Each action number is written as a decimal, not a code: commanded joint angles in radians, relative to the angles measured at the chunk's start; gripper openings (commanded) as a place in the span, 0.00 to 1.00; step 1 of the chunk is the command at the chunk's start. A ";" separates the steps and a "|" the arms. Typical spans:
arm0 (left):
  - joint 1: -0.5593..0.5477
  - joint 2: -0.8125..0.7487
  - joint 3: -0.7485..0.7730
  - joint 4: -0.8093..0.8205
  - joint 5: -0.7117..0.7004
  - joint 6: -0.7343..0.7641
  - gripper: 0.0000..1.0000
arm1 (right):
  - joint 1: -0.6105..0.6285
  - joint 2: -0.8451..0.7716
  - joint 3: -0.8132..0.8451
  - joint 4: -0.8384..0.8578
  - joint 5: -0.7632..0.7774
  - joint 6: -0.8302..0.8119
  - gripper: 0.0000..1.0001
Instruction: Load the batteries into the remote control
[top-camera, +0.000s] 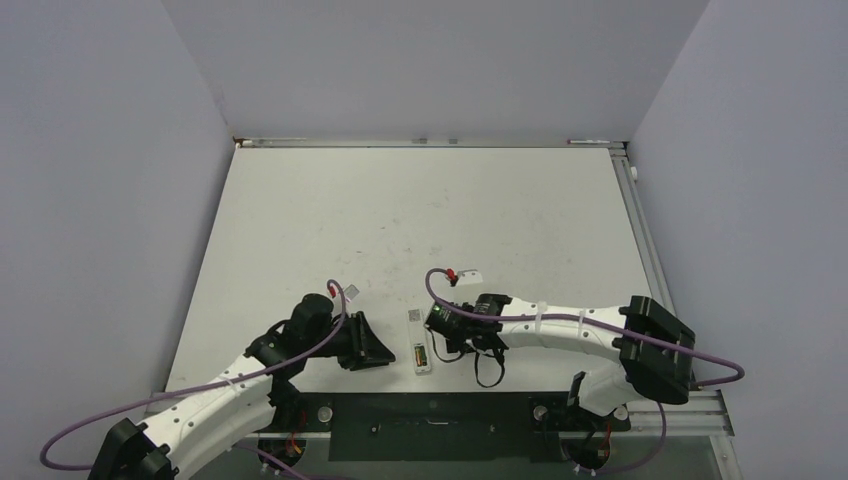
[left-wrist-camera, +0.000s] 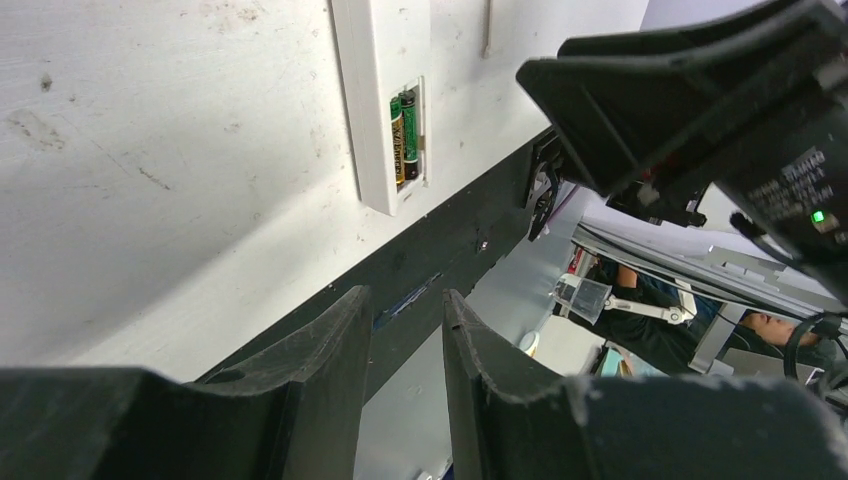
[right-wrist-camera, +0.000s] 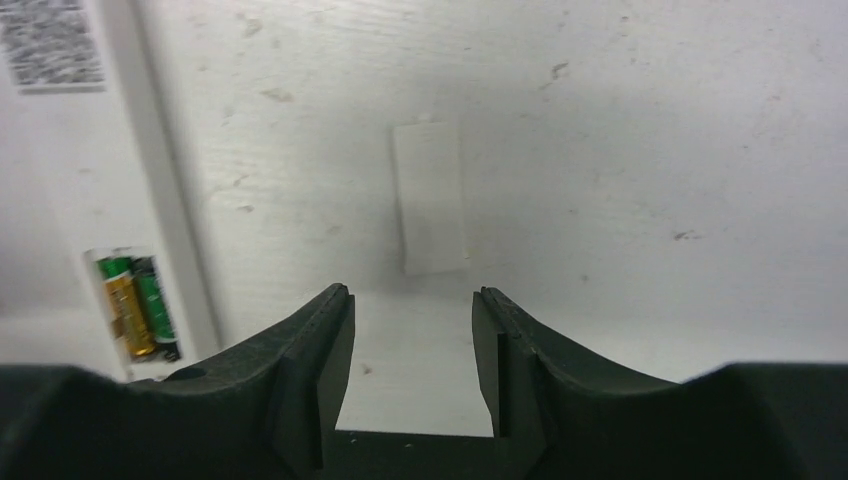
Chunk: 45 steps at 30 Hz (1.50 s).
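The white remote control (top-camera: 420, 342) lies near the table's front edge, between my two grippers, recess side up. Both batteries (top-camera: 421, 355) lie side by side in its recess. In the right wrist view the remote (right-wrist-camera: 110, 190) is at the left, with a gold-orange and a dark green battery (right-wrist-camera: 135, 305) seated in it. They also show in the left wrist view (left-wrist-camera: 404, 138). A flat white cover piece (right-wrist-camera: 430, 198) lies on the table just ahead of my open, empty right gripper (right-wrist-camera: 412, 300). My left gripper (left-wrist-camera: 405, 300) is slightly open and empty, left of the remote (left-wrist-camera: 385, 100).
The black base plate (top-camera: 430, 420) runs along the table's front edge, right below the remote. Purple cables with small white tags (top-camera: 468, 273) loop over both arms. The table's metal rail (top-camera: 640, 230) borders the right side.
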 joint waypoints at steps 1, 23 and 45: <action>0.012 0.018 0.036 0.067 0.021 0.005 0.29 | -0.076 -0.044 -0.052 0.066 -0.012 -0.086 0.47; 0.024 0.071 0.053 0.100 -0.004 -0.031 0.29 | -0.209 0.025 -0.115 0.223 -0.148 -0.280 0.40; 0.029 0.081 0.053 0.110 -0.002 -0.034 0.29 | -0.221 0.043 -0.137 0.243 -0.192 -0.291 0.34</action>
